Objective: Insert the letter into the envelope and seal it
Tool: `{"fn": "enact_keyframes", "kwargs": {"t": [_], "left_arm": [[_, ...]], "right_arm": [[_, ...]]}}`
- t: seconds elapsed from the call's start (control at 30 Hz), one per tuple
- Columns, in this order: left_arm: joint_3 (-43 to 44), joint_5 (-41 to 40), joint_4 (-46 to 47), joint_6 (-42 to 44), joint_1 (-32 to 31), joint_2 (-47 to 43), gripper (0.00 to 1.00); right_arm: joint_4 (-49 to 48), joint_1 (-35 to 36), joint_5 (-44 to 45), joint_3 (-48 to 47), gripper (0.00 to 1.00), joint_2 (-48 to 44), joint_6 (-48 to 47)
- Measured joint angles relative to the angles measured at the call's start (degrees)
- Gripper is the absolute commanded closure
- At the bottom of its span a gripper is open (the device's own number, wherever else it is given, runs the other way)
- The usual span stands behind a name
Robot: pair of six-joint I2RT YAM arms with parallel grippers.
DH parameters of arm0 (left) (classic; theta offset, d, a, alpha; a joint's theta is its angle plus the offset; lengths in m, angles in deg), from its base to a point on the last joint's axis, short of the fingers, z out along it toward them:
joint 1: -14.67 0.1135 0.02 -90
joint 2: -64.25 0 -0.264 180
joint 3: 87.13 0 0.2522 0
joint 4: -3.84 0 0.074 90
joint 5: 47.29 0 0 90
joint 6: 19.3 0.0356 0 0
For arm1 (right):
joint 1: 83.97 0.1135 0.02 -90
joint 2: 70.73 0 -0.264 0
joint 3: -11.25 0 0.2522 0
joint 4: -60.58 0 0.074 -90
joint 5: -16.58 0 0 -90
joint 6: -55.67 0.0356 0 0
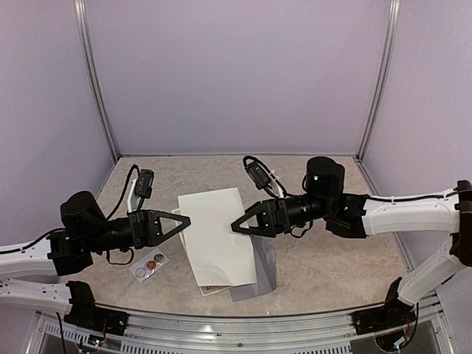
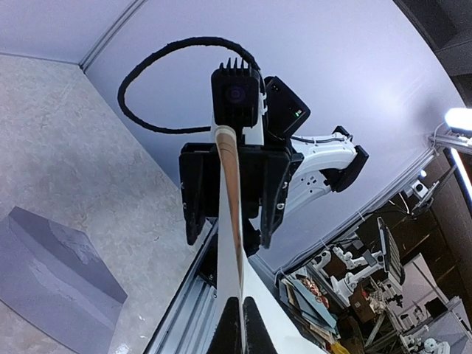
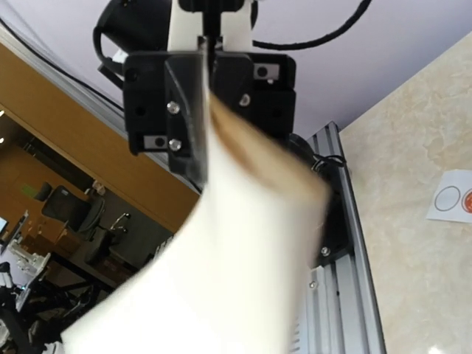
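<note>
While the left gripper [image 1: 179, 220] is clamped fully shut on one edge of the letter [image 1: 217, 236], the right gripper [image 1: 237, 226] meets the opposite edge, so the sheet hangs between the two arms, off the desk [image 1: 332, 258]. From the left wrist the paper runs edge-on from that gripper's own fingertips straight to the right gripper, whose open jaws show on both sides of it. The right jaws do not pinch the sheet but stand apart around it. From the right wrist the sheet looks blurred and bowed, which suggests it is slack rather than pulled taut. Holding it at two opposite edges would probably keep the thin paper from drooping and let it be steered. The envelope [image 1: 264, 274] lies flat on the desk, partly under the letter's near right corner in the top view, so the target is close below. A sticker card [image 1: 150, 264] lies near the left gripper, probably for the seal. Insertion looks not yet begun.
</note>
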Motion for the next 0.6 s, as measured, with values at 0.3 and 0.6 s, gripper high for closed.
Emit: {"fn": "enact_keyframes", "kwargs": {"t": [0.3, 0.6], "left_arm": [[-0.02, -2.54, 0.37, 0.04, 0.07, -0.44, 1.00], [-0.13, -4.37, 0.85, 0.04, 1.75, -1.53, 1.00]], "right_arm": [[-1.20, 1.66, 0.15, 1.55, 0.50, -0.35, 0.17], [-2.08, 3.26, 0.72, 5.62, 1.00, -1.46, 1.09]]}}
